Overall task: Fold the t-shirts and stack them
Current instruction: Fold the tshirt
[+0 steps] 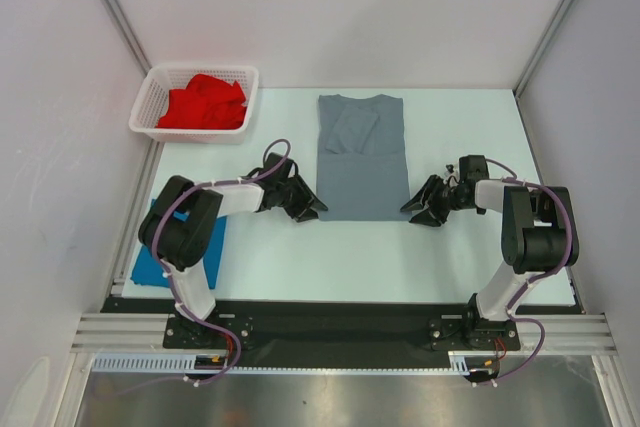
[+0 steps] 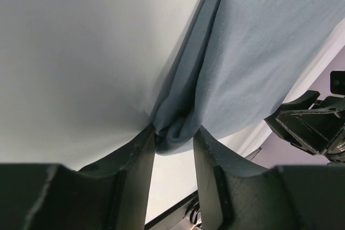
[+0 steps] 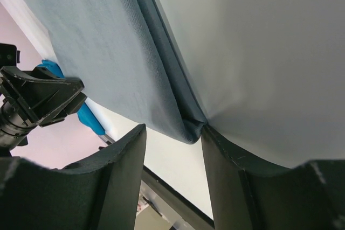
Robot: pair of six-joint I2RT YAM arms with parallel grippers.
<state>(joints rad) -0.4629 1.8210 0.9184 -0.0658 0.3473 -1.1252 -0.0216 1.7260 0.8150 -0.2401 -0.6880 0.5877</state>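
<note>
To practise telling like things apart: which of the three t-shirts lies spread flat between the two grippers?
The grey t-shirt, spread out in the middle. The red t-shirt is bunched in the white basket; the blue t-shirt lies off to the left.

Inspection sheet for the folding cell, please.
Surface: white table, no stains seen.
Job's things: slate grey t-shirt flat at centre, sleeves folded in; red t-shirt in white plastic mesh basket; bright blue t-shirt at left edge.
Clutter: basket, far left corner.
Grippers: left gripper at shirt's near left corner, cloth bunched between fingers, grip unclear; right gripper open around near right corner.
Cables: purple cables looped along both arms.
Surroundings: white walls, aluminium frame.
</note>
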